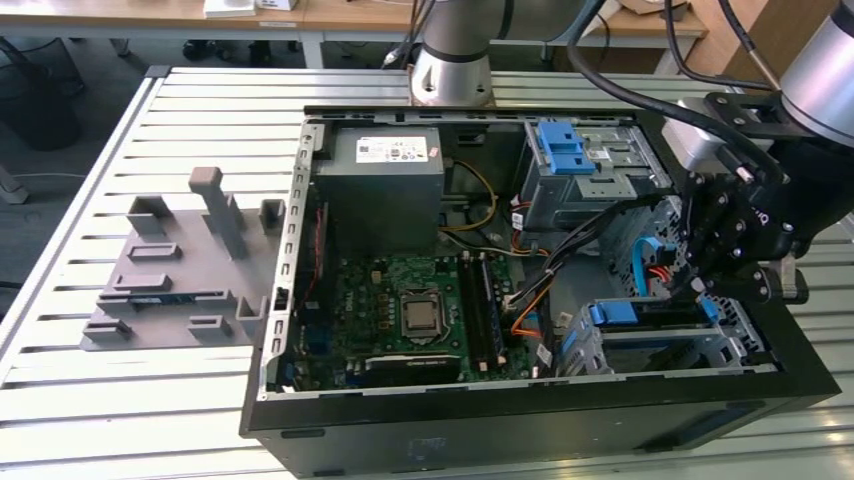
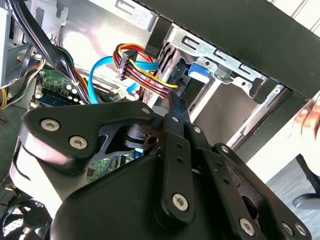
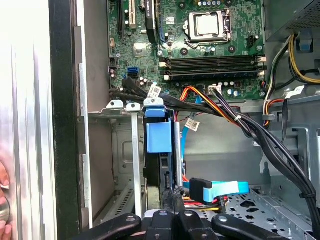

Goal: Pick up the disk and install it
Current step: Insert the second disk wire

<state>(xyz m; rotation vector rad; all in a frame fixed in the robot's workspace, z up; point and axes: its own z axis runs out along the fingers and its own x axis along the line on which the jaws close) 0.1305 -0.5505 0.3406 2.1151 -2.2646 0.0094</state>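
You're looking at a lab or workshop. An open computer case [image 1: 534, 300] sits on a slatted metal surface [image 1: 160, 390]. Wooden desks [image 1: 160, 12] stand behind.

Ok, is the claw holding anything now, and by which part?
Cannot tell: the claw is at the end of the disk in the drive cage; contact is hidden.

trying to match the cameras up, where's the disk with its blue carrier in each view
Exterior view: the disk sits in the metal cage at the exterior view's right.
Second wrist view: its blue tab sits in the cage.
First wrist view: its blue carrier stands in the cage slot.
Shared landmark: the flat blue cable.
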